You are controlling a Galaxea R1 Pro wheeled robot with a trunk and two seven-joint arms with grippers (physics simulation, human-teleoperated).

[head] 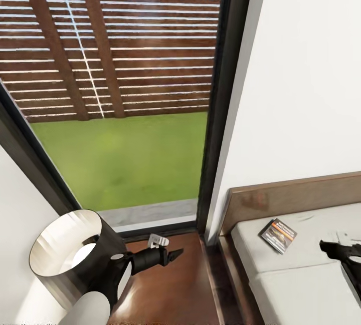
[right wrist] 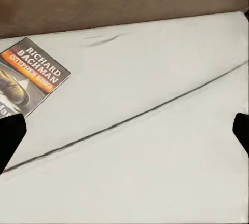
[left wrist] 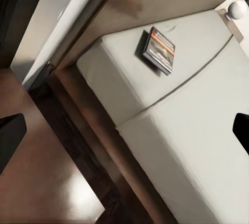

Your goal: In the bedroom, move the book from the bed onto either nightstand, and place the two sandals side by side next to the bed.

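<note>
Head view puts your right gripper [head: 337, 248] low at the right edge, over the off-white mattress of the bed [head: 301, 285]. Its dark fingers are barely in frame there, so go by your right wrist view: the two black fingertips [right wrist: 10, 138] sit at opposite edges of that picture, spread wide with nothing between them but bare mattress [right wrist: 155, 172]. The book [head: 278, 235] lies flat on the mattress just beyond that gripper and toward your left, near the headboard [head: 301, 197], apart from the fingers. In the right wrist view the book [right wrist: 28, 79] shows its orange lettering and pale picture, lying close to one fingertip and not touching it. A seam in the mattress runs between the gripper and the book; nothing else lies on that stretch of bed.

Your left gripper [head: 170, 255] hangs off the bed's side, over the glossy brown top of the nightstand [head: 165, 290]. From the head view you cannot tell how far its fingers are parted; your left wrist view shows black fingertips [left wrist: 10, 141] at both edges of the picture, so they are spread apart and empty. That view also looks across the bed frame [left wrist: 98, 151] to the book [left wrist: 158, 50]. A lamp [head: 75, 255] with a dark drum shade stands at your near left, close to the left arm.

Farther off, the black-framed window [head: 220, 114] rises behind the nightstand, with grass [head: 125, 165] and a slatted wooden fence [head: 125, 39] outside. A white wall [head: 311, 89] stands behind the headboard.
</note>
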